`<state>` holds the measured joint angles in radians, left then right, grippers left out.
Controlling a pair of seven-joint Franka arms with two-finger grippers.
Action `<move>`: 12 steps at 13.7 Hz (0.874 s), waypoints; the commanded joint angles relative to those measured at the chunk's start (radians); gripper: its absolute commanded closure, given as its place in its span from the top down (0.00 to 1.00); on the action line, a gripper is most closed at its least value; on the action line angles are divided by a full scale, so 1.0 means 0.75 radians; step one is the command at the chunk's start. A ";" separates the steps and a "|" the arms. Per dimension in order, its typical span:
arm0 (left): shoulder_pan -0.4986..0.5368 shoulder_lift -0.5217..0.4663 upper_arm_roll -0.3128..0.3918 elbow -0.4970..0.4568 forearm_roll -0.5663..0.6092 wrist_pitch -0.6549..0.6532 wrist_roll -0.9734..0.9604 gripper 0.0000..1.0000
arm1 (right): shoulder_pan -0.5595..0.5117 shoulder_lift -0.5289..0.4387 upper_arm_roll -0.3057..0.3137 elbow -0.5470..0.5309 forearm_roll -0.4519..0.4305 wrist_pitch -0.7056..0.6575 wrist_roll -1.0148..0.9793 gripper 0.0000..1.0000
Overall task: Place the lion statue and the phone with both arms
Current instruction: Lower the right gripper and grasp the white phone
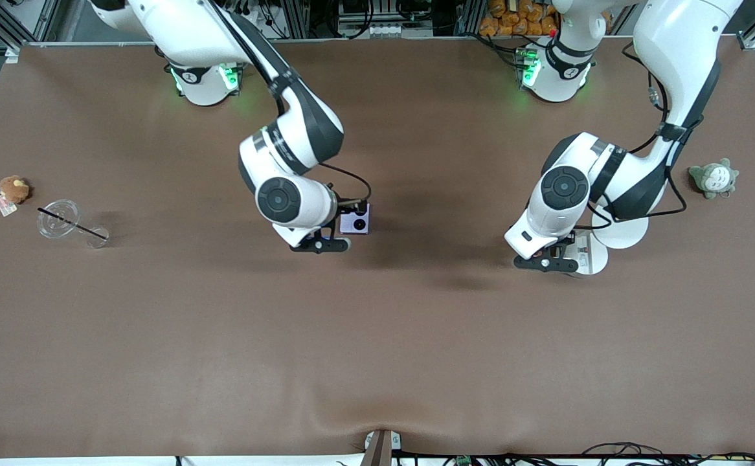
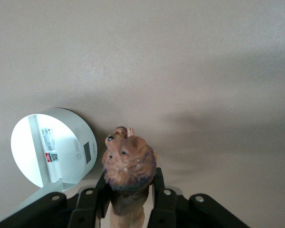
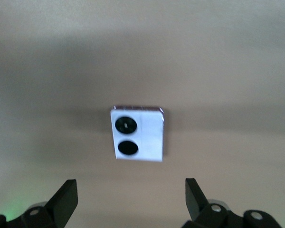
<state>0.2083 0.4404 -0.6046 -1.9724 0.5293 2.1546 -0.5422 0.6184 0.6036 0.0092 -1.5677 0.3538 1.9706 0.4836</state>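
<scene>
My left gripper (image 2: pixel 131 184) is shut on the lion statue (image 2: pixel 128 161), a reddish-brown figurine whose maned head sticks out past the fingers. In the front view this gripper (image 1: pixel 545 262) hangs over the table beside a white round device, and the statue is hidden under the hand. The lavender phone (image 3: pixel 137 134) lies flat on the table with its two black camera circles facing up. My right gripper (image 3: pixel 130 197) is open, with nothing between its fingers, and hangs well above the table near the phone (image 1: pixel 355 223).
A white round device (image 1: pixel 620 234) with a label sits beside the left gripper and shows in the left wrist view (image 2: pixel 52 147). A grey-green plush (image 1: pixel 714 178) lies at the left arm's end. A brown plush (image 1: pixel 13 189) and a clear cup (image 1: pixel 67 221) lie at the right arm's end.
</scene>
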 commanded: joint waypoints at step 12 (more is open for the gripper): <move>0.062 0.161 0.006 0.018 0.100 0.017 0.007 0.00 | 0.116 0.128 -0.020 -0.098 -0.095 0.246 0.073 1.00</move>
<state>0.2413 0.5462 -0.5940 -1.9698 0.5730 2.1612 -0.5422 0.6866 0.7158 0.0038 -1.5991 0.3010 2.1026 0.5128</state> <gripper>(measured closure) 0.626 0.000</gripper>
